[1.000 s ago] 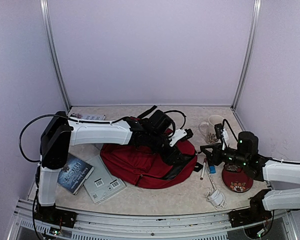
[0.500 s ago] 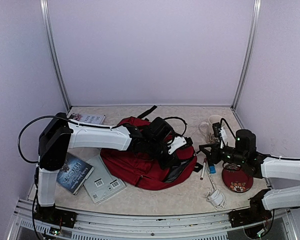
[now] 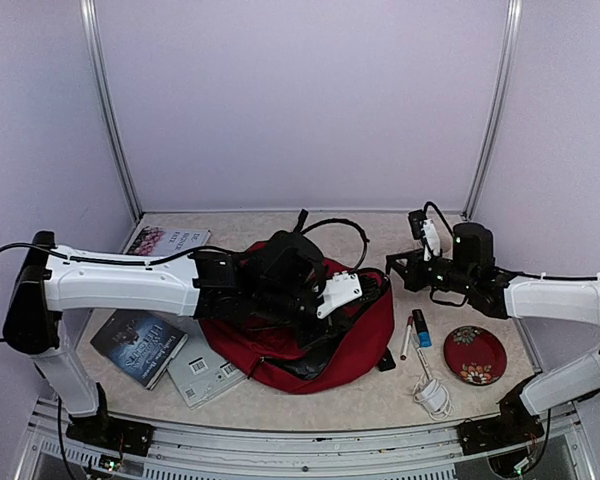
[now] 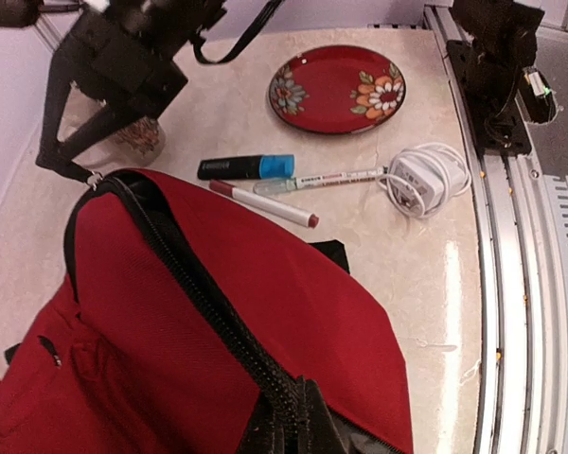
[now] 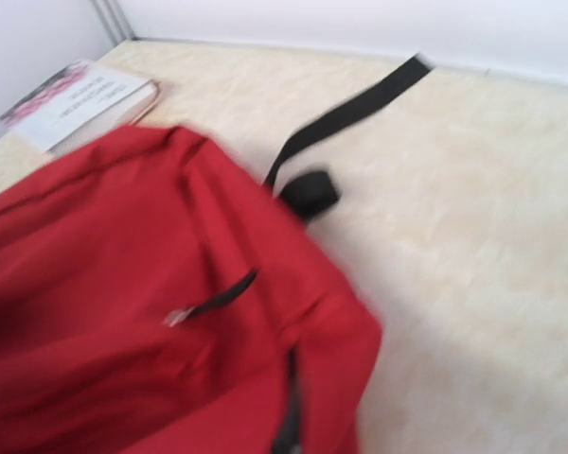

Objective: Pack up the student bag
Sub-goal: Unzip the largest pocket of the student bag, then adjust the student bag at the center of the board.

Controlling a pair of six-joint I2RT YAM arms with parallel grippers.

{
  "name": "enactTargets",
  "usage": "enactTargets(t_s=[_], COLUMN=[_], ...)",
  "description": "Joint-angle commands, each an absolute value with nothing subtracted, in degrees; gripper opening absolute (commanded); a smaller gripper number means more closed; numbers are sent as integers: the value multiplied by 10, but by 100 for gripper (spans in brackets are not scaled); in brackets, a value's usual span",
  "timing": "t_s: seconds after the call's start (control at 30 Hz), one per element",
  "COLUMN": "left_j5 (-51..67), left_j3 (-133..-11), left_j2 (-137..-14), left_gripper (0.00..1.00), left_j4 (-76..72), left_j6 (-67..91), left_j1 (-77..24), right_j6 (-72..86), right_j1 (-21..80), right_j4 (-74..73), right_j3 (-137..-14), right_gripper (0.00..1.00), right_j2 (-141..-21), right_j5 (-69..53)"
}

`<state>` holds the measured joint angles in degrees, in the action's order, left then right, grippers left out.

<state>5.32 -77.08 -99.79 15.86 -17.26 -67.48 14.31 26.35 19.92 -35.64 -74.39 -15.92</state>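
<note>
Student bag (image 3: 365, 340) apparently under left gripper (image 4: 286, 427)

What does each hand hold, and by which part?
The left hand pinches the bag at its zip edge. The right hand seems to grip the zip's end at the bag's corner.

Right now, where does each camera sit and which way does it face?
Top external: above and behind the robot, looking down on the student bag; left arm and right arm show.
Left wrist: over the bag, facing the red plate; right claw shows.
Right wrist: facing the book at far left; no fingers visible.
Shared: the bag, in all three.
</note>
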Motion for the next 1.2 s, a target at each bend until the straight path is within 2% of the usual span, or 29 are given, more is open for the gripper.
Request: enactTargets(t_s=[0.0,0.3,0.57,0.77,1.0,1.17], left_j5=[27,42,173,123,127,138], left_j3=[-764,-735,-707,-679,-697,-822], left_j2=[-904,-805,-763,-734,-789,-876], left_gripper=[0,0,0,0,0,0], left_j4=[149,96,35,26,-14,6], left_j6=[-214,-269,-295,-278,-217,-265], left_j1=[-688,-692,-699,-679,-551,-514], right_j6=[113,105,117,133,148,129], right_j1=[245,231,230,226,225,226], right_j4=[209,208,216,222,200,124], right_j3=[-407,-465,-506,-507,-494,-534], right_gripper=[0,0,0,0,0,0], right_j2=[-766,-806,-837,-824,-740,-705], right_j5=[-126,-154,-222,-227,-227,-279])
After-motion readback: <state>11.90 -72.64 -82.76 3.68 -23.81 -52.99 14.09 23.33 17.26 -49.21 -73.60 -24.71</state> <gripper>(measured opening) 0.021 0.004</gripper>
